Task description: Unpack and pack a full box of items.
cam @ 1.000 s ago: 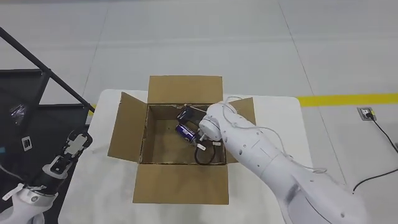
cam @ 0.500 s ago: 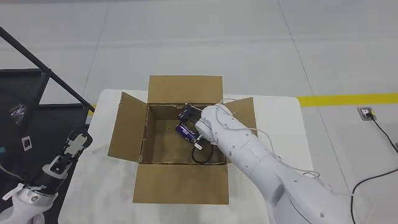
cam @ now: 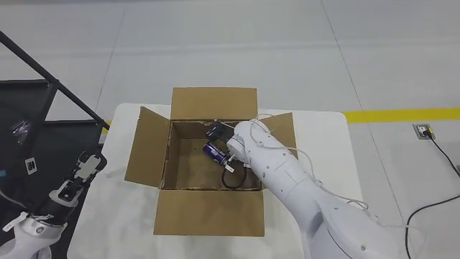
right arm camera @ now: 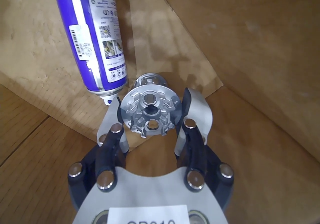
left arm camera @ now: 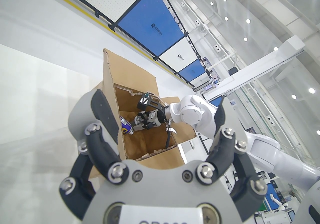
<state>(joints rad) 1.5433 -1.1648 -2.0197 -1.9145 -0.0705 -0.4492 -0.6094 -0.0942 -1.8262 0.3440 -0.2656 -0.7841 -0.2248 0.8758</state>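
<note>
Silver metal: one machined disc (right arm camera: 150, 115), which we are closing our right gripper (right arm camera: 152, 101) on, the arm bent down into the cardboard box (cam: 208, 212) near its far right corner. Just beside it we list a blue spray can (right arm camera: 92, 27) lying on the box floor, nozzle end toward the gripper and long axis running away from it. Farther off, our left gripper (left arm camera: 160, 107), fingers spread apart, is off the table's (cam: 323, 144) left edge, tilted up toward the box.

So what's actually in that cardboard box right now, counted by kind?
blue spray can: 1
silver metal part: 1 (between the right tool's fingers)
Total visible in the box: 2
</note>
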